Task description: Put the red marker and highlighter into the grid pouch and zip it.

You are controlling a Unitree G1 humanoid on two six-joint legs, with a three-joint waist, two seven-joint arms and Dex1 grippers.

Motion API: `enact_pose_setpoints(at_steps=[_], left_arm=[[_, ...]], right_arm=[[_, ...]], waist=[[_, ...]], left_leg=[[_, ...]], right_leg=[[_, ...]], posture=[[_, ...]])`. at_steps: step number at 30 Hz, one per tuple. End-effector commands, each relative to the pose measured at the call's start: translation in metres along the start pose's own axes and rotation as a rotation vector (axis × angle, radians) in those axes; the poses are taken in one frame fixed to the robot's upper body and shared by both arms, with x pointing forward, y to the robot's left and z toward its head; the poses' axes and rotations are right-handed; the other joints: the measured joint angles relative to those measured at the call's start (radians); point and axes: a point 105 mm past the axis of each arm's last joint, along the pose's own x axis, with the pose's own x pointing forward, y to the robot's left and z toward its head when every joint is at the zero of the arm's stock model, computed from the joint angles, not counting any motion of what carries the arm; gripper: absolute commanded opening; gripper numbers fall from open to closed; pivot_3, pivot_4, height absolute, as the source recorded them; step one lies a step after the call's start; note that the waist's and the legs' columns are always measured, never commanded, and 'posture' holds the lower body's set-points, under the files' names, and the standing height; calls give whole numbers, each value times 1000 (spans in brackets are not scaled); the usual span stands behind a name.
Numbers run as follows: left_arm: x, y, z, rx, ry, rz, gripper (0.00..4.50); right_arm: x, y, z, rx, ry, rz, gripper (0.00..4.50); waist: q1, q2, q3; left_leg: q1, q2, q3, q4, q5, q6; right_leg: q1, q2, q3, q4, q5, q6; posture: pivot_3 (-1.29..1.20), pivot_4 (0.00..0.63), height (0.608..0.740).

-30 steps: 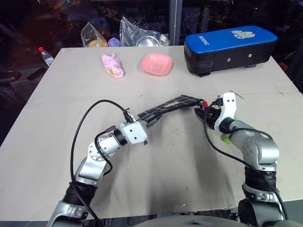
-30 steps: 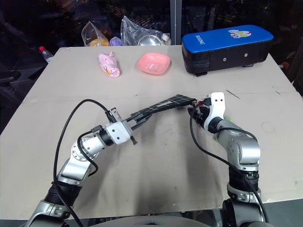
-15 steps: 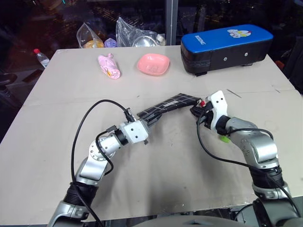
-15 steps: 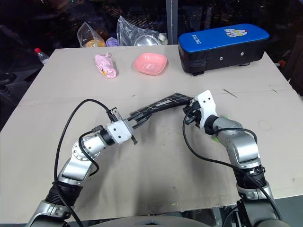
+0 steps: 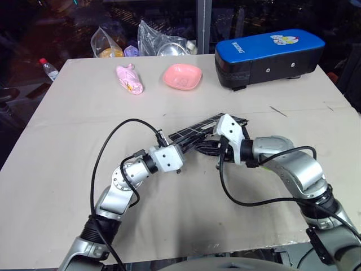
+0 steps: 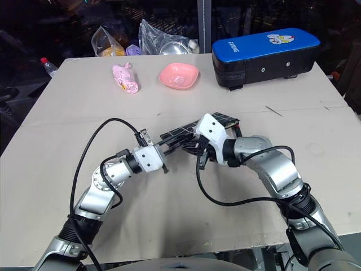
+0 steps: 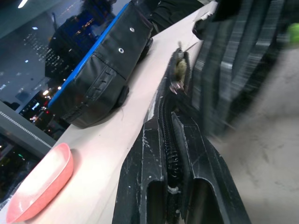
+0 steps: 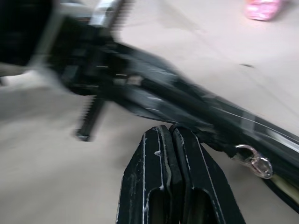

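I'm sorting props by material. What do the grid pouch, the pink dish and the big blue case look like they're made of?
The grid pouch looks like soft, partly see-through plastic, shiny: it sags between the left hand, shut on its zipper edge, and the far end. The pink dish seems smooth moulded plastic with a slight sheen. The blue case appears to be padded synthetic leather, glossy blue on top, with black riveted sides.

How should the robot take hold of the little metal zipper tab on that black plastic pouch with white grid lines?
Probably pinch the flat metal tab across its two faces, coming in from the side along the zipper edge, since it dangles free of the plastic there. The left gripper clamps the grid pouch at one end, which should steady it for the pull.
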Motion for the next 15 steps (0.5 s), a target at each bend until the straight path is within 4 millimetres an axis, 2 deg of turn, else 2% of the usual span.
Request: enact_pose_setpoints(at_steps=[1,4,8,10,15], left_arm=[[8,-1,7,19,-44,-9,0],[12,-1,5,16,-41,-8,0],[17,-3,4,12,-44,-11,0],[18,-4,5,12,-50,-17,0],[18,-6,6,10,-54,-25,0]], right_arm=[[8,31,26,-45,-66,185,32],[8,38,29,-44,-81,247,32],[9,45,43,-34,-186,302,32],[11,41,48,-45,-233,279,32],[15,20,36,-54,-210,157,32]], waist=[[0,0,0],[1,0,0],[1,0,0],[1,0,0],[1,0,0]], left_leg=[[0,0,0,0,0,0],[0,0,0,0,0,0],[0,0,0,0,0,0],[0,0,-1,0,0,0],[0,0,-1,0,0,0]], right_leg=[[0,0,0,0,1,-2],[0,0,0,0,1,-2],[0,0,-1,0,1,-2],[0,0,-1,0,1,-2],[0,0,-1,0,1,-2]], posture=[[0,150,740],[0,150,740],[0,150,740],[0,150,740],[0,150,740]])
